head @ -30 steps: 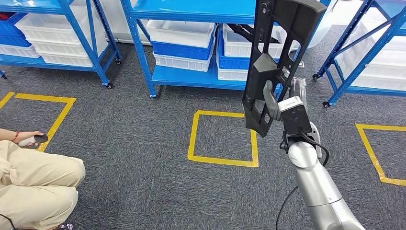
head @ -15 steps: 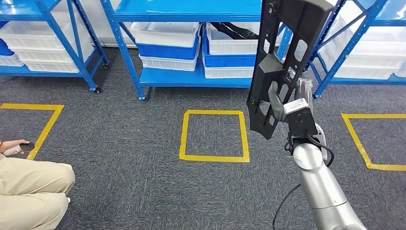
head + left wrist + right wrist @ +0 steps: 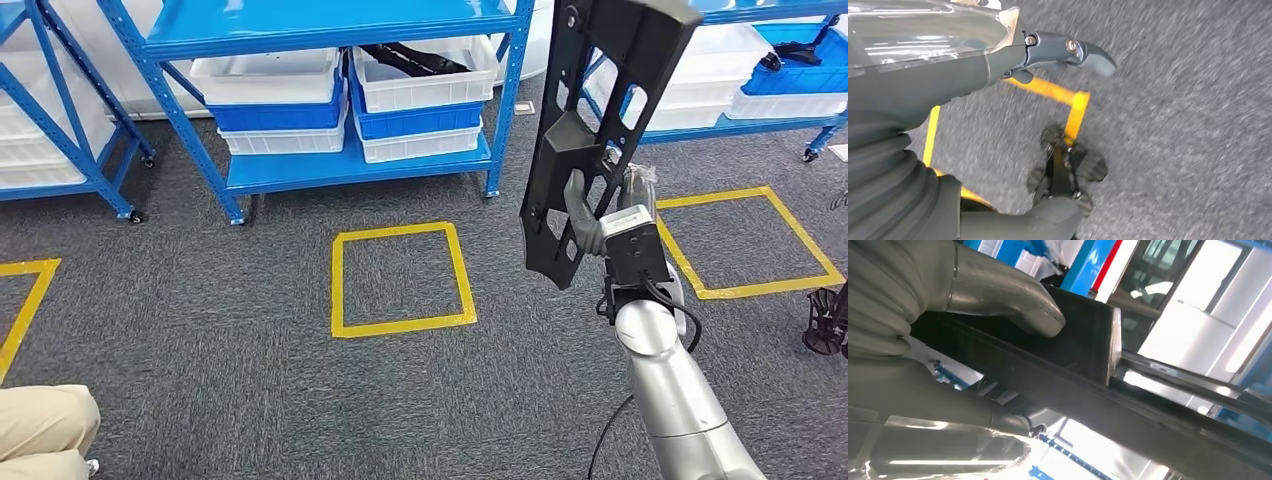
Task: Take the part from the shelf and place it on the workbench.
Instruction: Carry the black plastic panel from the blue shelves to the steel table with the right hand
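Person's tan trouser leg (image 3: 40,435) at far left, low on the carpet. Next over, blue shelf (image 3: 330,165) with white and blue bins (image 3: 275,90) on its lower tier; one bin holds more dark parts, detail too small to tell. Yellow tape square (image 3: 400,280) on the floor mid-frame, in front of the shelf.

Right of centre: the part (image 3: 600,110), a long black slotted plastic panel, is off the shelf and held roughly upright, well above the floor. Right hand (image 3: 600,215) is clamped around its lower section; the right wrist view shows the thumb (image 3: 1008,295) pressed flat on the black face, with other fingers wrapped under the edge.

Left hand (image 3: 998,65) hangs over the carpet, fingers loosely apart, holding nothing.

Step, as I read it: pick is done and this is the carry leg. No workbench to set the part on is visible here, so the next move likely means turning or walking until one is found, keeping the tall panel clear of the shelf uprights, then lowering it flat before releasing.
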Controlling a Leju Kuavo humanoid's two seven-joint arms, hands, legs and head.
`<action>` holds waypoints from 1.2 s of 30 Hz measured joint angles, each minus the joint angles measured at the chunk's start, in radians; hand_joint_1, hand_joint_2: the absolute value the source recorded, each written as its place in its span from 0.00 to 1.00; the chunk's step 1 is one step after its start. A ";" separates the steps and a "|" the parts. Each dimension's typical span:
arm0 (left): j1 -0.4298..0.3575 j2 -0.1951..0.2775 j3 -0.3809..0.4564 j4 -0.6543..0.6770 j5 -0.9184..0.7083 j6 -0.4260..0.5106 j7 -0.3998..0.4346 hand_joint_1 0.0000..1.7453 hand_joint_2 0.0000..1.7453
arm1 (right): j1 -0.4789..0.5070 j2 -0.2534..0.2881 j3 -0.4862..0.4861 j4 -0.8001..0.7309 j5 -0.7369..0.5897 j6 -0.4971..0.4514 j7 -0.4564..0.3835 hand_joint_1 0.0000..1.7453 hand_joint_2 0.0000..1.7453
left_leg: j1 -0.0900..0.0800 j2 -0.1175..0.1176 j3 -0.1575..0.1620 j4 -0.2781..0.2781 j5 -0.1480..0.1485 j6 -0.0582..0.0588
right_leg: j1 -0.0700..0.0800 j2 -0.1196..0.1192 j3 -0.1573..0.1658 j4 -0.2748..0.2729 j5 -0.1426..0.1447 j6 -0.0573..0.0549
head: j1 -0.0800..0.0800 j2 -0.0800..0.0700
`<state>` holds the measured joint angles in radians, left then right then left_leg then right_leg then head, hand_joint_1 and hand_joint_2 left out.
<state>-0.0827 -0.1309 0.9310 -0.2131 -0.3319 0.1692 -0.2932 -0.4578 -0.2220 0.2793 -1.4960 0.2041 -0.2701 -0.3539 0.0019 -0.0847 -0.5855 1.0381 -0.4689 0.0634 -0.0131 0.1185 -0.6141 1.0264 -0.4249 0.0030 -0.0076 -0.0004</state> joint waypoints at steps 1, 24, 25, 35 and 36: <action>0.000 -0.001 0.000 0.000 -0.001 0.000 0.000 0.00 1.00 | 0.004 -0.003 -0.002 -0.004 -0.001 -0.001 0.000 1.00 1.00 | -0.004 0.015 0.003 -0.008 0.005 0.001 | 0.000 0.012 -0.003 -0.004 0.004 0.007 | -0.001 0.000; 0.004 -0.011 0.008 0.000 0.004 0.014 0.018 0.00 1.00 | -0.002 0.004 -0.033 -0.017 -0.019 0.004 -0.006 1.00 1.00 | 0.021 0.084 -0.120 0.276 -0.152 -0.069 | -0.016 -0.080 0.006 -0.017 0.000 -0.001 | 0.003 0.000; 0.004 -0.011 0.010 0.000 0.004 0.013 0.018 0.00 1.00 | -0.001 0.006 -0.033 -0.014 -0.019 0.004 -0.007 1.00 1.00 | 0.021 0.082 -0.115 0.267 -0.138 -0.065 | -0.015 -0.067 0.005 -0.017 0.002 -0.002 | 0.003 0.000; 0.000 -0.011 0.018 0.000 -0.002 0.001 0.016 0.00 1.00 | 0.025 0.025 -0.043 -0.012 -0.006 -0.021 -0.018 1.00 1.00 | 0.009 0.069 0.041 -0.052 0.010 -0.015 | -0.005 -0.038 -0.040 0.018 0.003 0.031 | 0.006 0.000; 0.000 -0.011 0.018 0.000 -0.002 0.000 0.017 0.00 1.00 | 0.029 0.025 -0.045 -0.013 0.005 -0.030 -0.019 1.00 1.00 | 0.010 0.082 0.041 -0.058 0.015 -0.010 | -0.003 -0.070 -0.066 0.071 -0.023 0.026 | 0.010 0.000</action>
<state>-0.0825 -0.1423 0.9489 -0.2129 -0.3341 0.1687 -0.2766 -0.4288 -0.1970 0.2340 -1.5087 0.2095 -0.3003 -0.3725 0.0115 -0.0025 -0.5447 0.9801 -0.4540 0.0529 -0.0157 0.0489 -0.6801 1.0971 -0.4480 0.0290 0.0019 -0.0003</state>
